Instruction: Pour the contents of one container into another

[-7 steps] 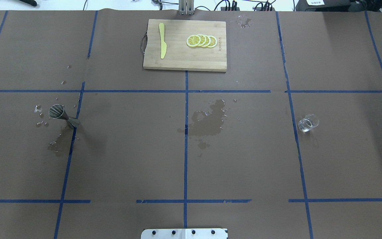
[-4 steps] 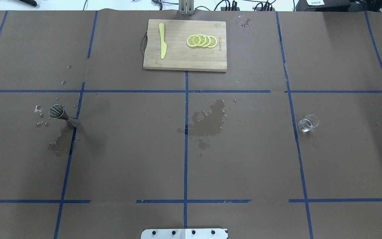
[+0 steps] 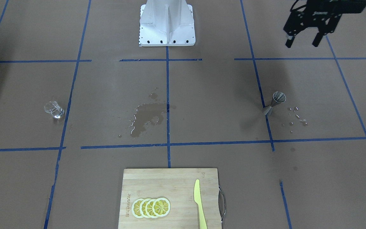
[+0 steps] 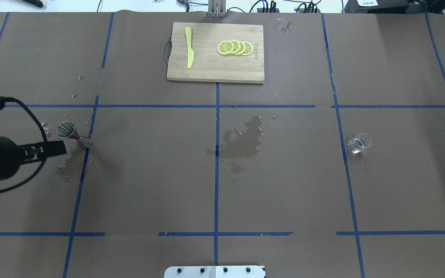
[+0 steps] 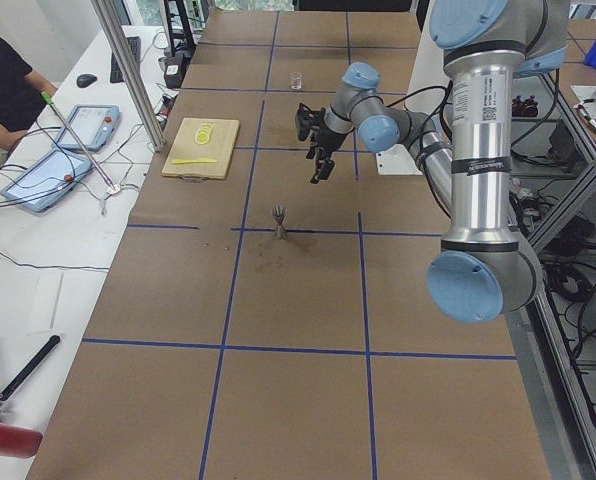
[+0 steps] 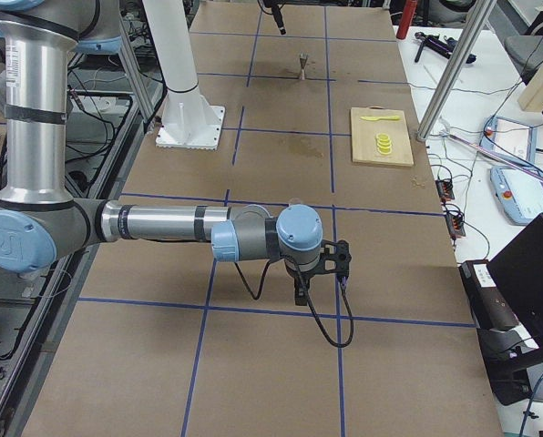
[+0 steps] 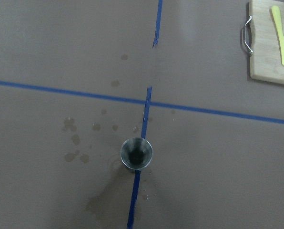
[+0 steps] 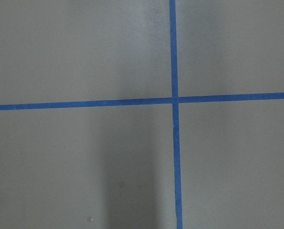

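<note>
Steel hourglass jigger (image 4: 72, 134) stood on our brown bench (image 4: 149, 173); our left hand (image 3: 302, 43) hovered nearby, fingers apart; our right hand (image 6: 320, 289) was apart too.

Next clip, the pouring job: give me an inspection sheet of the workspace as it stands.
Surface: brown paper table with a blue tape grid; wet patch at centre, droplets toward the robot's left.
Job's things: metal jigger upright on a tape line; clear glass upright, far from it.
Clutter: cutting board carrying lemon slices and a yellow knife.
Grippers: left gripper open, empty, above the table near the jigger; right gripper over bare table, open.
Cables: black cable looped at the left wrist; plugs at the far edge.
Surroundings: person seated at a side desk with tablets.
</note>
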Robot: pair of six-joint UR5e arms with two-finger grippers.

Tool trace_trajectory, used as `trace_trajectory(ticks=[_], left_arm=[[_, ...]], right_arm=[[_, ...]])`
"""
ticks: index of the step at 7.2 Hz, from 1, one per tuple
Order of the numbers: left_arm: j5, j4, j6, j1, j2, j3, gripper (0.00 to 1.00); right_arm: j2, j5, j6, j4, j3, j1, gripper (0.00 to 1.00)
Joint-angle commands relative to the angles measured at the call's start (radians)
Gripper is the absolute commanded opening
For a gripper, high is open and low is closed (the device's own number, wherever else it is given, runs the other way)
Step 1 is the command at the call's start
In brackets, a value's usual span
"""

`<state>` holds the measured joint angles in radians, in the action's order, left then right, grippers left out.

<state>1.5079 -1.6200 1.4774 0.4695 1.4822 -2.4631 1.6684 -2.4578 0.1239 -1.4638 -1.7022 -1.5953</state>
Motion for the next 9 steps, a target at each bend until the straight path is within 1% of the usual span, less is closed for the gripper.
trace_trajectory(ticks=[1,2,3,4,5,6,7,8,9], left_arm=[[-0.300,-0.003,0.267,-0.284,-0.058,0.019,1.00],[-0.424,-0.004,0.332,-0.326,-0.059,0.076,0.99],[-0.511,-0.052,0.362,-0.331,-0.059,0.134,1.00],[-0.608,-0.131,0.373,-0.333,-0.060,0.213,1.00],[-0.662,-0.188,0.368,-0.333,-0.081,0.293,1.00],[-0.761,-0.290,0.370,-0.333,-0.101,0.384,1.00],[-0.838,-0.557,0.376,-0.335,-0.105,0.523,1.00],[-0.882,-0.894,0.360,-0.335,-0.108,0.681,1.00],[-0.923,-0.975,0.231,-0.335,-0.106,0.732,1.00]], right_arm=[[-0.005,0.003,0.002,0.000,-0.001,0.000,1.00],[-0.009,0.005,-0.001,0.000,-0.008,0.000,1.00],[-0.010,-0.001,0.017,-0.001,-0.034,0.000,1.00],[-0.003,0.003,0.035,-0.006,-0.066,0.014,1.00],[0.001,0.008,0.081,-0.006,-0.092,0.044,1.00],[0.004,0.014,0.156,-0.004,-0.131,0.073,1.00],[0.005,0.013,0.161,-0.003,-0.157,0.084,1.00],[0.005,0.011,0.163,-0.003,-0.165,0.089,1.00],[0.004,0.011,0.163,-0.003,-0.168,0.090,1.00]])
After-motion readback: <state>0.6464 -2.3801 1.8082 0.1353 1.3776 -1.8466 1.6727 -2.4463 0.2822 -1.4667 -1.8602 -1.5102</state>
